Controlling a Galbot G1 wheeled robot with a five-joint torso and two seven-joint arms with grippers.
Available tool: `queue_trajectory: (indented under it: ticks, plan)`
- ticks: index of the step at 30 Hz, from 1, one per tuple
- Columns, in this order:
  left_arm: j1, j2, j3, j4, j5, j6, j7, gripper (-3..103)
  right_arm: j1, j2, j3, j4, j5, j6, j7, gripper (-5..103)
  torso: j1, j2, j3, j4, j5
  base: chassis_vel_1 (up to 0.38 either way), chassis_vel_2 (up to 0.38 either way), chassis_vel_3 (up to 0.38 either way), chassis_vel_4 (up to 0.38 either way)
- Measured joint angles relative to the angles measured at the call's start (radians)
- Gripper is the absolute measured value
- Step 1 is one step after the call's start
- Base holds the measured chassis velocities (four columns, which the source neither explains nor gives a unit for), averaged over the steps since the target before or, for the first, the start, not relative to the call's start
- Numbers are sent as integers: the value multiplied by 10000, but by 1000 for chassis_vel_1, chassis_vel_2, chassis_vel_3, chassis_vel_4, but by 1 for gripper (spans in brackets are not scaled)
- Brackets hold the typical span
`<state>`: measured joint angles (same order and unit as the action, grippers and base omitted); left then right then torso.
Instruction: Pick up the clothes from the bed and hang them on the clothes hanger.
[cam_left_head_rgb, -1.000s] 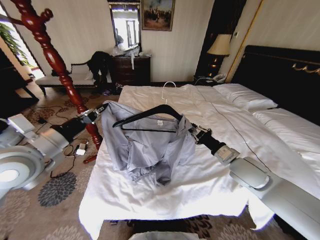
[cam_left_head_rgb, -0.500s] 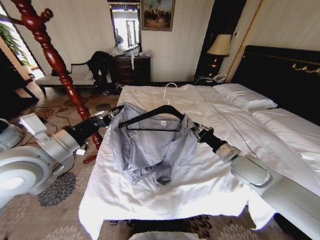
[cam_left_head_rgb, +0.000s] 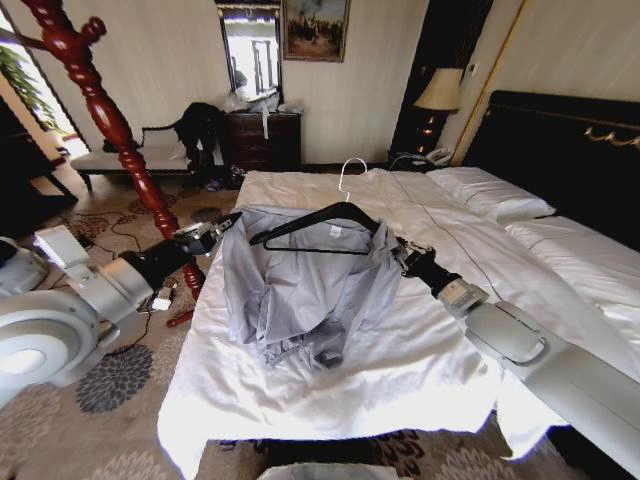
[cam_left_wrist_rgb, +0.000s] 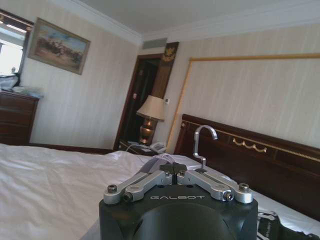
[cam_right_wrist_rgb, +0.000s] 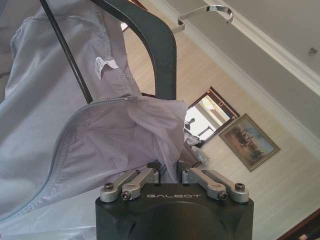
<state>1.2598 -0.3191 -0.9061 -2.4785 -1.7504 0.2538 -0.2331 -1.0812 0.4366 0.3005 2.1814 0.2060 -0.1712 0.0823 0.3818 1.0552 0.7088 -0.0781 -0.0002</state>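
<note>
Shirt (cam_left_head_rgb: 305, 290): draped on hanger (cam_left_head_rgb: 318, 218), above bed (cam_left_head_rgb: 400, 370). Right gripper (cam_left_head_rgb: 397, 255), at shirt's 3 o'clock: fingers clamped on hanger's end. Left gripper (cam_left_head_rgb: 228, 222), 9 o'clock: fingers pinched on cloth.

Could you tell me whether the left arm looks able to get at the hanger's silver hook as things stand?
Probably not freely: the left gripper is shut on the shirt at its shoulder, so it is occupied. The hook itself stands bare above the hanger, with nothing in front of it.
</note>
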Motion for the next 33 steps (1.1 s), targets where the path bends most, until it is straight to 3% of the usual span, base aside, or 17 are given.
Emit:
queue_trajectory:
  ticks: [8, 12, 19, 27, 30, 33]
  plan:
    - [-29, 1160, -2, -218, -231, 69, -18, 0, 150, 198, -205, -55, -142, -158, -66, 15, 0, 0, 0, 1, 0, 0, 0, 0, 0]
    - [-9, 1563, 95, -232, 151, 71, -53, 0, 236, 346, -384, 139, -153, -288, -115, 15, 1, 0, 0, 1, 4, 0, 0, 0, 0]
    - [369, 1476, 199, -229, 819, 134, -239, 0, 70, 537, -540, 574, -65, -482, -174, 15, 0, 0, 0, 2, -1, 0, 0, 0, 0]
    - [187, 1744, -151, 270, 626, -11, -407, 0, 167, 547, -524, 696, 80, -495, -180, 15, 0, -1, 0, 0, 1, 0, 0, 0, 0]
    - [114, 2259, -229, 417, 560, -67, -389, 0, 999, 335, -948, 855, 706, -688, -180, 15, 0, 0, 0, -1, 2, 0, 0, 0, 0]
    - [107, 2851, -297, 667, 651, -147, -183, 0, 3067, 259, -2057, 728, 1784, -861, -147, 15, -1, 0, 0, 2, -1, 0, 0, 0, 0]
